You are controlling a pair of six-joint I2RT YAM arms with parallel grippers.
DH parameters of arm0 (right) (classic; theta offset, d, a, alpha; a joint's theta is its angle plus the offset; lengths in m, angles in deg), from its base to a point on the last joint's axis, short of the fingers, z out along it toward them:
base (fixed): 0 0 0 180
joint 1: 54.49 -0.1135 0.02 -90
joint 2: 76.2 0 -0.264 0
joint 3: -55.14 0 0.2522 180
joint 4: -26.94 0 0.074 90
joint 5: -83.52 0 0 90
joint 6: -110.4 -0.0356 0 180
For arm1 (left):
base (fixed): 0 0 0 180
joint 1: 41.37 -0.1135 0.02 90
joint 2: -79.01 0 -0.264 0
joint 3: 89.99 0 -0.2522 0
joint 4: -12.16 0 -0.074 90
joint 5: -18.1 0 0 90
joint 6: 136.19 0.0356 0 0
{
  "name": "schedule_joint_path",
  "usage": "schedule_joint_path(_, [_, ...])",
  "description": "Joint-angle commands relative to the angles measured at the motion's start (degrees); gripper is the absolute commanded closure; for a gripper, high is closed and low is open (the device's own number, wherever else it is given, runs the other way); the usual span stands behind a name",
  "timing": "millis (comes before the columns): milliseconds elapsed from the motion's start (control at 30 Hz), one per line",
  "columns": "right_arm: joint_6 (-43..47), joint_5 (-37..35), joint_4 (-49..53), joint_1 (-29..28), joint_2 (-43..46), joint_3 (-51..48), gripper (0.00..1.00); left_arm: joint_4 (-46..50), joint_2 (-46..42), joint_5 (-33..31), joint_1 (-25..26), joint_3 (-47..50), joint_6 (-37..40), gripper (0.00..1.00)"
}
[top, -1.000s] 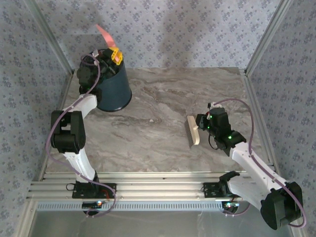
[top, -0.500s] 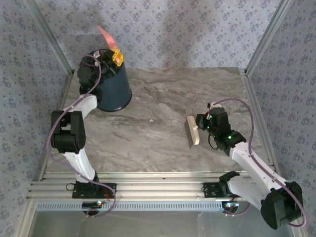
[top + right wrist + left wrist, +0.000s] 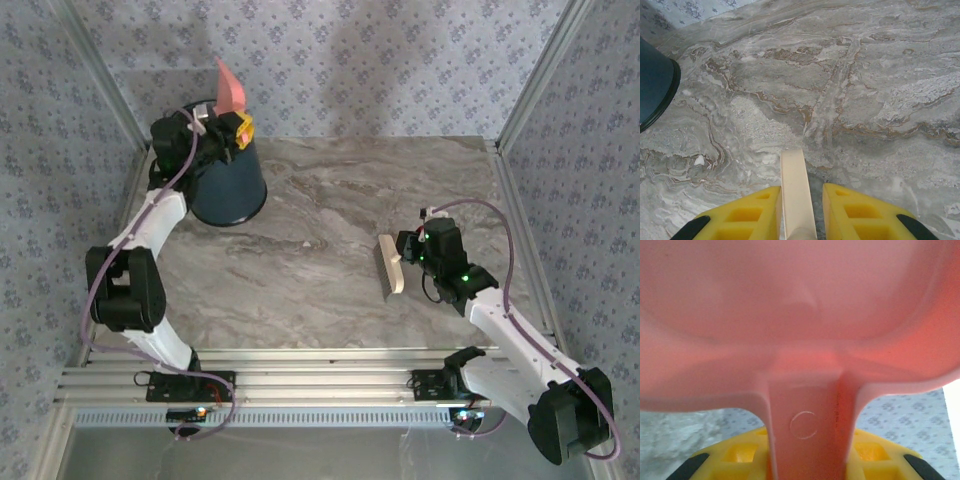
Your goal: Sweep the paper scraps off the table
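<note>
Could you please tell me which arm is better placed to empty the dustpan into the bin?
Left: the left claw holds the dustpan at the bin; the right claw holds the brush far across the table.

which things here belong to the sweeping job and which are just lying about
Job: pink plastic dustpan in left gripper; pale wooden brush in right gripper; dark blue round bin; grey marble-patterned table.
Just there: blue-grey patterned wallpaper walls; aluminium frame rails.

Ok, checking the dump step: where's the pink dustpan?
Top view, far left: the left gripper holds the pink dustpan raised above the dark blue bin at the table's back-left corner.
</note>
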Motion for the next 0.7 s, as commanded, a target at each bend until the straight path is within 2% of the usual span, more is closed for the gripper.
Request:
schedule_joint_path(0, [-0.7, -0.3, 0.2, -0.1, 0.1, 1.1, 1.00, 16.1, -3.8, 1.2, 0.1, -4.9, 15.4, 1.00])
schedule_joint_path(167, [-0.7, -0.4, 0.3, 0.0, 0.3, 1.2, 1.00, 31.3, -4.7, -0.2, 0.4, -9.7, 27.5, 1.00])
schedule_joint_path(400, [-1.0, -0.3, -0.2, 0.1, 0.4, 0.9, 1.00, 56.5, -4.1, -6.3, 2.4, -19.7, 48.0, 1.00])
schedule_joint_path(667, [-1.3, 0.1, -0.5, 0.3, 0.5, 0.8, 1.00, 73.0, -2.7, -14.1, 6.7, -25.7, 63.2, 1.00])
